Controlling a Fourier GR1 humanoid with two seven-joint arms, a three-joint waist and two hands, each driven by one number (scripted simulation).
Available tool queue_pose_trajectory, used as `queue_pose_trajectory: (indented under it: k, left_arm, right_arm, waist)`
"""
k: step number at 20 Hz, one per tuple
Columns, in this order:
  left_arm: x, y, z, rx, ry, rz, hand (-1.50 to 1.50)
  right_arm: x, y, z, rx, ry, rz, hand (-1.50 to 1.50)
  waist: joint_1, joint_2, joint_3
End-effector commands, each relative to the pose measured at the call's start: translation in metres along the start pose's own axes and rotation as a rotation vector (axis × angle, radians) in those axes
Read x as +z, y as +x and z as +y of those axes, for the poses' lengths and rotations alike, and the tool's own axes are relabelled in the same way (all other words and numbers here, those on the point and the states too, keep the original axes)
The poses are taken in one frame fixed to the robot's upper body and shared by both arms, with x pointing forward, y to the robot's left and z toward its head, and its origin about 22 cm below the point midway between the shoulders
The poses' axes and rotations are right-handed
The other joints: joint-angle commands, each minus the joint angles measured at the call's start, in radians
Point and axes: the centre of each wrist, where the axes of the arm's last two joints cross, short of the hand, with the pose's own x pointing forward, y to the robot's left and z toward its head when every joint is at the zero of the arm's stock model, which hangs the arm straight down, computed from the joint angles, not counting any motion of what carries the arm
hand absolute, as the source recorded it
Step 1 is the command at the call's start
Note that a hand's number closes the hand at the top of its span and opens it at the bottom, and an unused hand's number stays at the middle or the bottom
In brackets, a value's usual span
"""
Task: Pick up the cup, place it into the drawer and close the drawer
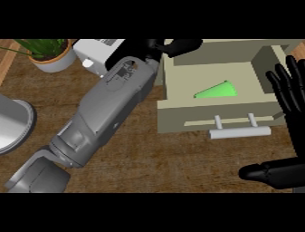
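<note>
From the head view, the drawer (215, 97) stands pulled open on the counter (181, 154), and the left hand (171, 46) hangs over its far left corner, fingers curled; whether they hold the cup I cannot tell. The right hand (298, 97) rests just right of the drawer, fingers straight and released. A green patch (218, 89) lies inside the drawer.

Left forearm (101, 113): grey, boxy panelled casing, darker recessed detail near wrist, rounded grey segment at lower end. Left hand (171, 45): glossy black. Right hand (300, 97): glossy black; long segmented fingers (295, 81), thick rounded thumb (268, 172)
</note>
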Motion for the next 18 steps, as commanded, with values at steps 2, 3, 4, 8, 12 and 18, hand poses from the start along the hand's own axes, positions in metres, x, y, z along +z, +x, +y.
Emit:
queue_pose_trajectory:
  k: [2,3,4,8,12,18]
  left_arm:
    - [-0.007,0.003,-0.006,-0.061,-0.016,0.014,1.50]
    - [-0.007,0.003,-0.007,-0.062,-0.015,0.018,1.50]
    - [0.003,-0.016,0.000,-0.063,-0.031,0.029,1.50]
    - [0.002,-0.010,-0.010,-0.171,-0.019,0.054,1.50]
    - [0.007,-0.016,-0.013,-0.236,-0.044,0.057,-1.50]
    - [0.013,-0.019,-0.015,-0.145,-0.025,0.044,-1.50]
  right_arm:
    - [-0.004,0.000,0.012,-0.020,0.023,-0.027,-1.50]
    - [-0.004,-0.003,0.006,-0.007,0.020,-0.017,-1.50]
    - [0.000,-0.003,0.000,-0.021,0.016,-0.014,-1.50]
    - [0.005,0.002,0.010,-0.023,0.049,-0.018,-1.50]
    - [-0.004,-0.005,0.010,-0.036,0.043,-0.028,-1.50]
    - [-0.006,0.001,0.010,-0.085,0.060,-0.044,-1.50]
  waist:
    - [-0.026,0.007,0.000]
    - [-0.029,0.008,0.001]
    - [-0.027,0.008,0.001]
    - [-0.050,0.005,0.001]
    - [-0.048,0.010,0.001]
    - [-0.056,0.015,0.001]
